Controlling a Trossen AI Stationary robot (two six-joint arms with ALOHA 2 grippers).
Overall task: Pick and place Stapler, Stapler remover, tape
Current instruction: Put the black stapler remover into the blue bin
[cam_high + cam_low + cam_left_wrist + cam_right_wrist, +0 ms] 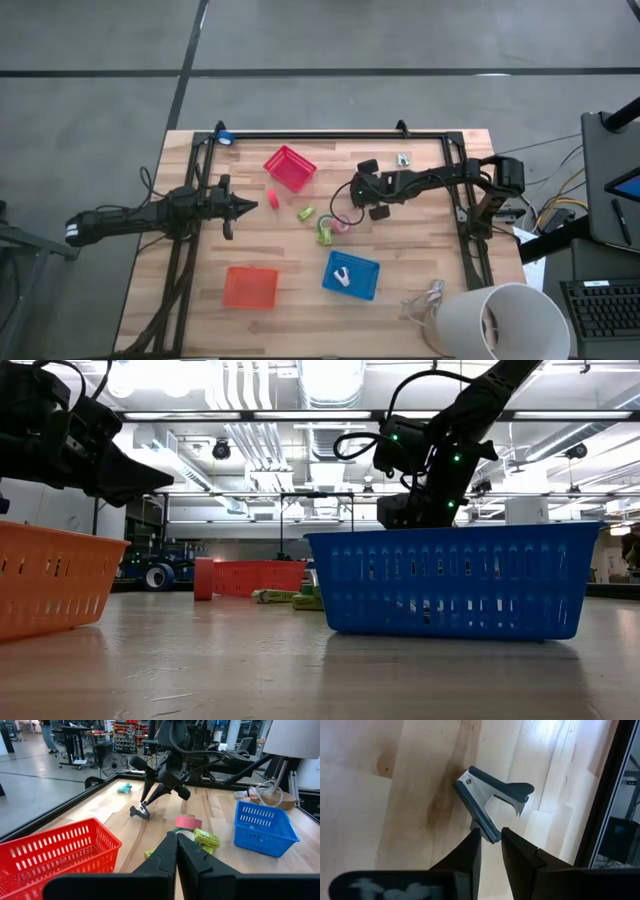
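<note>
Right gripper (490, 839): fingers narrowly parted by stapler remover's (490, 802) handle, contact unclear, near desk's (420, 290) far edge. Left gripper (176, 851): pressed together, empty, near left edge.

Three slotted plastic baskets sit on the table: one red (290, 167), one orange (249, 287), one blue (352, 275). One grey metal claw-shaped staple remover (492, 802) lies at the right jaws, whether touching them or not is unclear. One red and one pink tape ring (188, 822) show.

the high view looked straight down on the whole table (300, 300). the low view sat at tabletop height, close behind the blue basket (450, 580), which the left wrist view (262, 827) also caught from across the table. the right wrist view hung close above a stapler remover (492, 800).
</note>
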